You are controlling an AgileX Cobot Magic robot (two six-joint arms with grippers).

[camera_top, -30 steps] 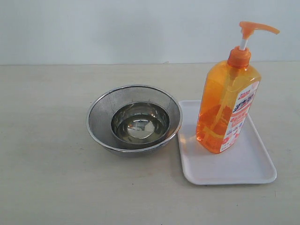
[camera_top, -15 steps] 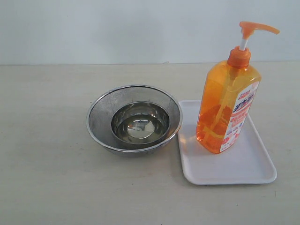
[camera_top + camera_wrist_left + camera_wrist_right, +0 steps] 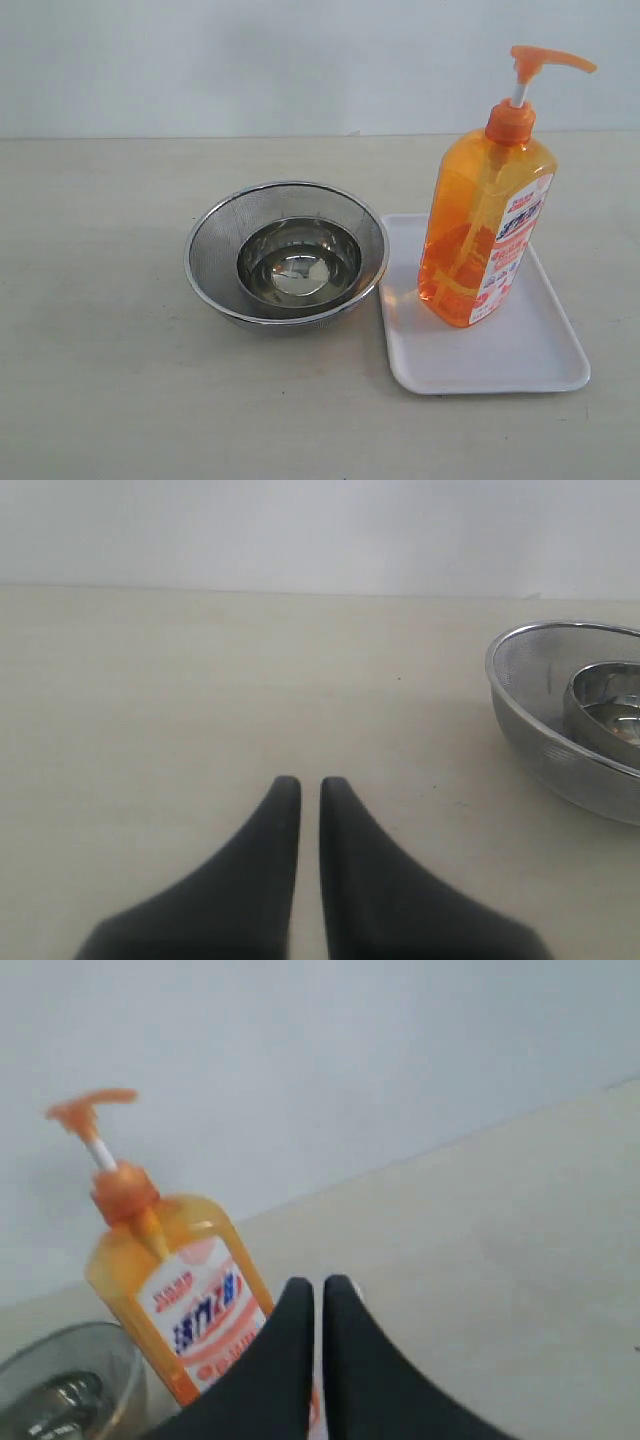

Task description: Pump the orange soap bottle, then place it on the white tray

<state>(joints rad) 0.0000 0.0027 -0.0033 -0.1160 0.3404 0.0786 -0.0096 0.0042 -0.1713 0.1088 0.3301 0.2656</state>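
Placement view: orange soap bottle stands upright on the white tray, beside the mesh bowl, while your left gripper and right gripper sit closed and empty; judge it liquid-heavy, tall and slick, so grasp its 2 broad mid-body faces.

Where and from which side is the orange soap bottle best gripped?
Probably mid-body on the orange soap bottle, below its shoulder, squeezing across the flat faces. Come from the right of the exterior view: the mesh bowl crowds its left, and the thin pump stem offers little hold.
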